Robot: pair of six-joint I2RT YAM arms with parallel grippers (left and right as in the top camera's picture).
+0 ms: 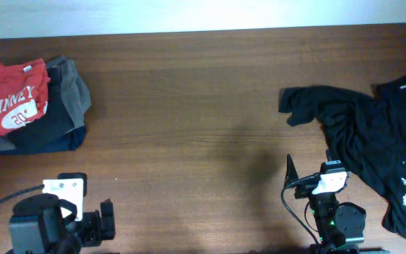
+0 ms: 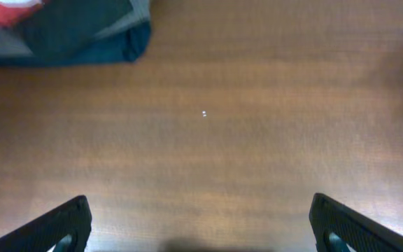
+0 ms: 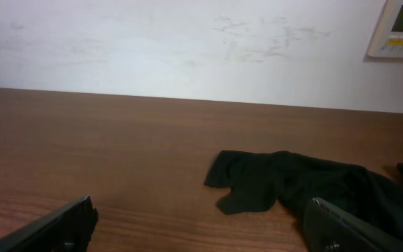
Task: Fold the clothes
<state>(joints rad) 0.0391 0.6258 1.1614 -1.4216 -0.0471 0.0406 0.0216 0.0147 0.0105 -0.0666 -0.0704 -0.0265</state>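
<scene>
- "KINNEY" is read in white print on the orange-red T-shirt (image 1: pixel 13 92); the print beneath it cannot be made out.
- This T-shirt is seen folded atop a pile of grey and dark garments (image 1: pixel 72 88) at the far left corner of the table (image 1: pixel 203 106).
- The black shirt (image 1: pixel 372 134) is left crumpled along the right edge; its small white marks cannot be read.
- The left gripper (image 2: pixel 201 227) is held spread wide over bare wood, with nothing pinched.
- The right gripper (image 3: pixel 201 231) is likewise spread wide, near the black shirt.

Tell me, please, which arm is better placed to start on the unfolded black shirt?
The right arm: the right gripper, open, sits next to the crumpled black shirt, while the left gripper is far off, by the folded pile.
</scene>
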